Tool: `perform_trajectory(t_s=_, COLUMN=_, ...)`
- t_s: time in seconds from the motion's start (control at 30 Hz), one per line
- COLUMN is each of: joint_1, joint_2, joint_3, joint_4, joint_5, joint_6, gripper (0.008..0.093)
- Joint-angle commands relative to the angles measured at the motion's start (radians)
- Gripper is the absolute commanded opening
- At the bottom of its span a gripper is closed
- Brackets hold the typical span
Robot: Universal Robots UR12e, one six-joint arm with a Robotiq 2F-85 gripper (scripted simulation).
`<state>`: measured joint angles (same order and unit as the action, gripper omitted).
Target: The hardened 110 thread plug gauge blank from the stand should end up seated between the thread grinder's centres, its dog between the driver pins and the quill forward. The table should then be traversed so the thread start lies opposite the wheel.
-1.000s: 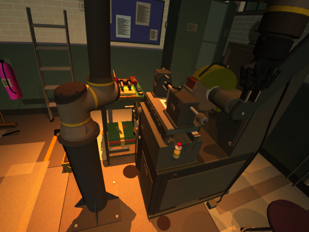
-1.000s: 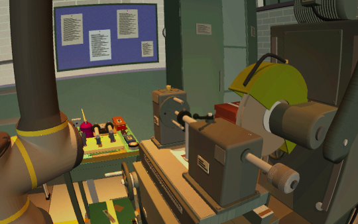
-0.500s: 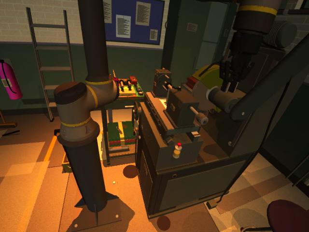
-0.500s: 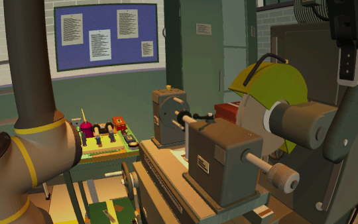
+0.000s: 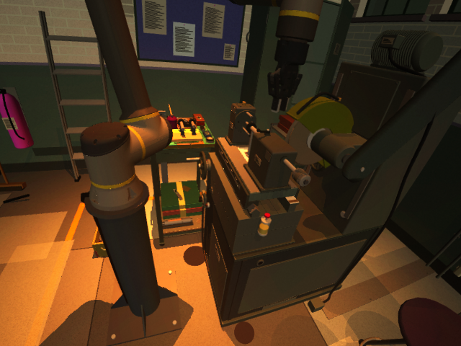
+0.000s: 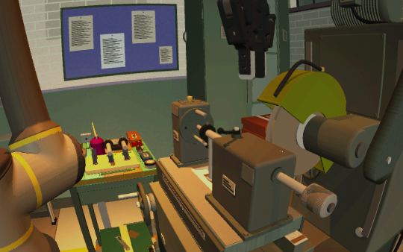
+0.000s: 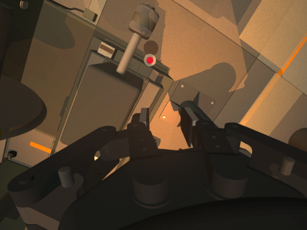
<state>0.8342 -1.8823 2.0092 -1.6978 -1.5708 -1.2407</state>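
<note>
The plug gauge blank (image 6: 214,133) lies horizontally between the headstock (image 6: 189,128) and the tailstock (image 6: 250,179) on the grinder table, its dark dog (image 6: 205,131) at the headstock end near the driver pins. My gripper (image 6: 250,71) hangs in the air above the machine, just behind the blank and left of the wheel, partly open and holding nothing. The tailstock's knurled quill knob (image 7: 143,20) sticks out at the near end. Other blanks rest on the stand (image 6: 112,153) on the side table to the left.
The grinding wheel with its yellow guard (image 6: 306,112) stands right of the table, its spindle housing (image 6: 336,139) jutting forward. A handwheel (image 5: 203,164) sits on the machine's left front, and a red-capped button (image 5: 265,223) on its front face. A ladder (image 5: 74,97) leans against the wall.
</note>
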Motion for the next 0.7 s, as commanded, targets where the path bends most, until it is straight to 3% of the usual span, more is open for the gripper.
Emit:
perform_trajectory(t_s=0.0, joint_1=0.016, joint_2=-0.017, joint_3=0.010, joint_4=0.006, joint_5=0.000, joint_6=-0.012, gripper=0.0380)
perform_trajectory(t_s=0.37, joint_1=0.276, joint_2=-0.192, joint_3=0.109, joint_4=0.082, joint_5=0.000, joint_6=-0.109, gripper=0.0380)
perform_trajectory(t_s=0.67, joint_1=0.581, joint_2=-0.242, joint_3=0.132, joint_4=0.109, joint_5=0.000, joint_6=-0.083, gripper=0.0380)
